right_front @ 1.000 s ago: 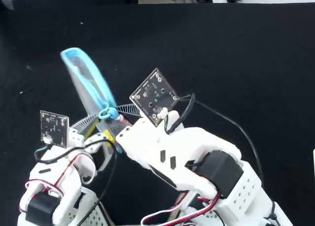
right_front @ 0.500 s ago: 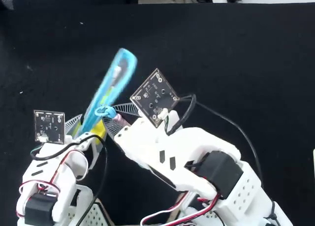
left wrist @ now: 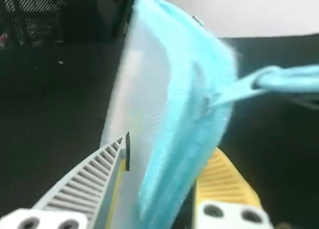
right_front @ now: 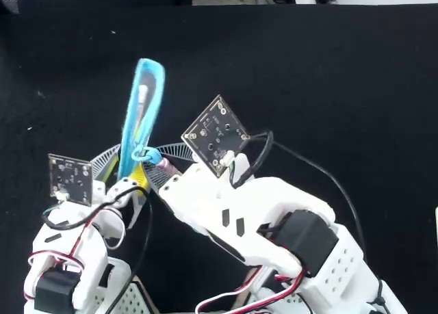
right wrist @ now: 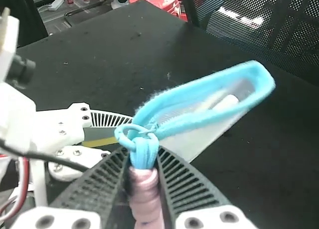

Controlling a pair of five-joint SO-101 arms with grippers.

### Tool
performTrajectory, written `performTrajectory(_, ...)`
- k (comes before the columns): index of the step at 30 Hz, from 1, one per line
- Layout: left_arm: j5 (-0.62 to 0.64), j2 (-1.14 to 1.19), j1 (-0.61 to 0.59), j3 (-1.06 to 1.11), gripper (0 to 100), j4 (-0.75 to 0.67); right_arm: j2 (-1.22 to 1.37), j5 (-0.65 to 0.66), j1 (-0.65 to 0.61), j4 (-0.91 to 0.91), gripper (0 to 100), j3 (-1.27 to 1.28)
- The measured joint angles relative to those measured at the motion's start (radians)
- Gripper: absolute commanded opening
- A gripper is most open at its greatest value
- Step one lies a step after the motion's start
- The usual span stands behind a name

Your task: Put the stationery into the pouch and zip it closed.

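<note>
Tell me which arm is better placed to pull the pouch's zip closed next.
Right, probably. The right gripper is shut on the zip pull cord at one end of the pouch, while the left gripper is still open around the pouch's body.

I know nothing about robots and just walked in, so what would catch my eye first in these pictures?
A see-through pouch with a bright blue rim is held up above the black table, left of the middle, with something pale inside it. The left gripper is still open around the pouch at the end nearest the arms. The right gripper pinches the blue zip cord beside it.
</note>
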Motion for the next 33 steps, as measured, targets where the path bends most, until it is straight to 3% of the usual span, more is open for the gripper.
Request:
performTrajectory(2, -0.043, 0.0, 0.002, 0.0, 2, 0.0, 0.0, 0.0, 0.0, 0.0, 1.1, 0.0)
performTrajectory(11, -0.13, -0.002, 0.009, -0.002, 3, 0.028, 0.002, 0.0, 0.066, -0.023, 1.1, 0.002)
performTrajectory(24, -0.362, -0.002, 0.011, -0.084, 3, 0.21, 0.002, 0.0, 0.164, -0.057, 1.1, 0.003)
performTrajectory(33, -0.382, -0.002, 0.011, -0.094, 3, 0.224, 0.0, -0.018, 0.213, -0.189, 1.0, 0.118)
